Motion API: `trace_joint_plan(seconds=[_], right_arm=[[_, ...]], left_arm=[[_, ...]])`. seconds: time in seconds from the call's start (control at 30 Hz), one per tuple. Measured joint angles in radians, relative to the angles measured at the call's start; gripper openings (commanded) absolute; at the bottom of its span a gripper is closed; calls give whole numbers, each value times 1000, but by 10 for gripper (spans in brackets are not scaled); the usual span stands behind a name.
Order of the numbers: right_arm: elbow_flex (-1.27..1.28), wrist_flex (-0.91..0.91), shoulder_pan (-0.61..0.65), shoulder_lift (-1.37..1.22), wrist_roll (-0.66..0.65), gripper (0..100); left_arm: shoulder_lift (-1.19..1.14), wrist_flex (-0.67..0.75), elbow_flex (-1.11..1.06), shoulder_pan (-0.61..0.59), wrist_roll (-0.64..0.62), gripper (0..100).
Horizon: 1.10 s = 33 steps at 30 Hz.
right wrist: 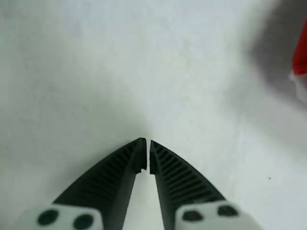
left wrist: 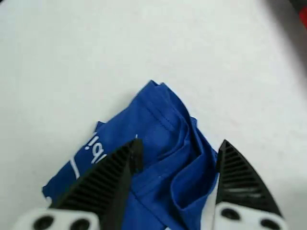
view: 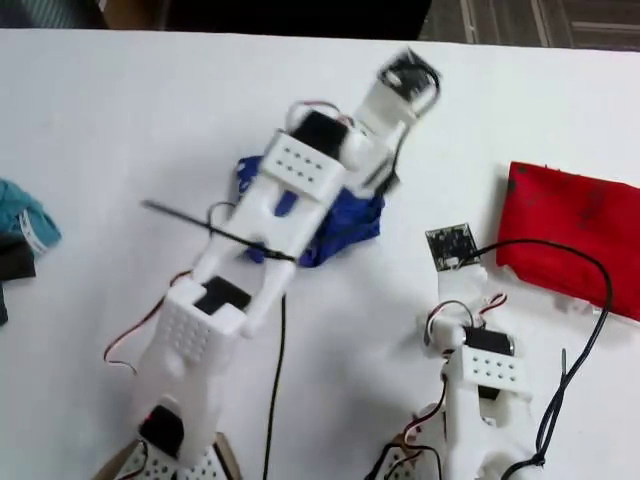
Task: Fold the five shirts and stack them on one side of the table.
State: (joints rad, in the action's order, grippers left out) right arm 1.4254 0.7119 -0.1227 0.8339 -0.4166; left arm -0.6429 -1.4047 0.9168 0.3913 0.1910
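Hovering over blue shirt (left wrist: 158,115) with left fingers (left wrist: 110,177) spread. Parked above bench (right wrist: 96,57), right fingers (right wrist: 120,172) together, near red shirt (view: 575,235).

High view overhead, wrist views close (table (view: 120,130) shared)

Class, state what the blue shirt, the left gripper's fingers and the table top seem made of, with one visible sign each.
Blue shirt: soft matt knit cloth, probably cotton; it creases and shows stitched seams. Fingers of the left gripper: hard black plastic, matt, with moulded or printed ribs. Table top: smooth white matt surface; material unclear, perhaps laminate.
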Motion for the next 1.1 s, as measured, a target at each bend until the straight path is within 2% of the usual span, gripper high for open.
trace_joint_plan(seconds=[0.13,0.47,0.6,0.83,0.97,1.1], right_arm=[[0,0,0,0,0,23],[-54,28,18,0,-28,22],[-281,183,110,-110,-61,23],[-755,416,319,-445,-68,23],[-970,456,445,-608,-68,23],[-1142,456,494,-747,-68,23]], left_arm=[[3,-66,97,-84,0,268],[-196,-84,43,-279,0,267],[-269,-84,43,-336,0,266],[-367,-84,115,-381,0,209],[-420,-84,173,-408,0,210],[-439,-92,239,-425,0,210]])
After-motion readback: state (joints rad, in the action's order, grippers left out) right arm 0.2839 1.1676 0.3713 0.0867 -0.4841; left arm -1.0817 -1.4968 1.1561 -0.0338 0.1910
